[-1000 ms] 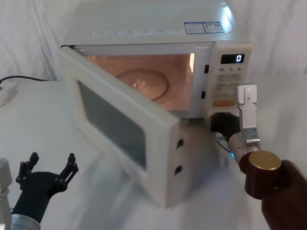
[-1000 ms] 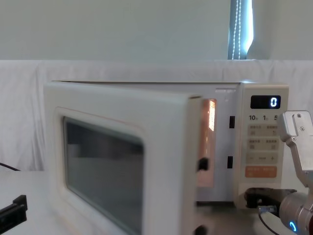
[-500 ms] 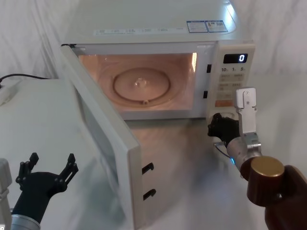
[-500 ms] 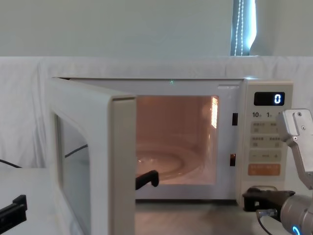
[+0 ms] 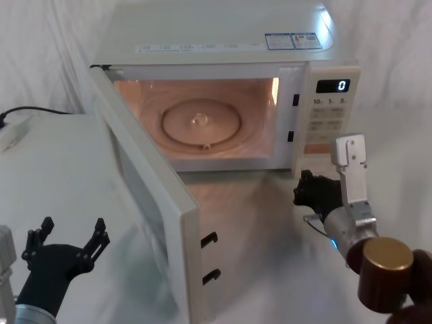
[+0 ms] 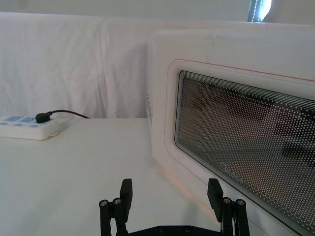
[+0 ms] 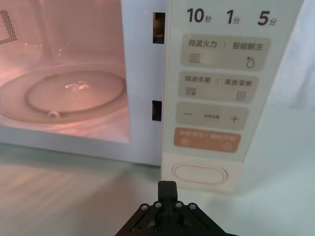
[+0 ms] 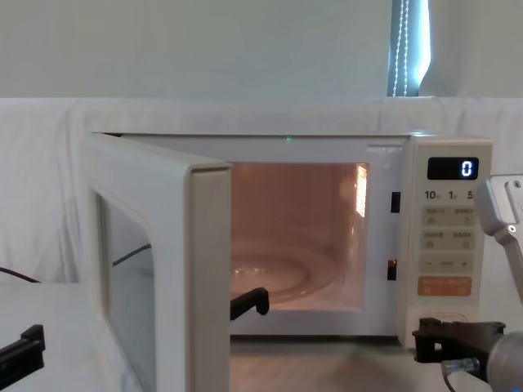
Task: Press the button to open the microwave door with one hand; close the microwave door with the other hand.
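**Already open: door swung wide, both tools clear of the oven**

The microwave door (image 5: 152,202) stands swung out on its left hinge, its free edge with two black latch hooks facing the robot. Its dark dotted window shows close up in the left wrist view (image 6: 256,152). Inside the lit cavity lies the glass turntable (image 5: 201,125).

The button (image 7: 199,174), a plain cream pill shape, sits at the foot of the control strip (image 7: 216,93), directly under the orange key (image 7: 206,140). The display (image 5: 334,86) reads 0.

The right tool (image 5: 312,191) hovers low over the desk (image 5: 54,175), in front of the control strip and just short of the button, not touching it. Its fingers are drawn together into a single narrow tip (image 7: 166,189), clenched on nothing.

The left tool (image 5: 65,237) waits near the robot at lower left, well apart from the door's outer face, with its notched fingers (image 6: 126,194) spread and released.

A white power strip (image 6: 30,129) with a black plug lies on the desk to the far left.
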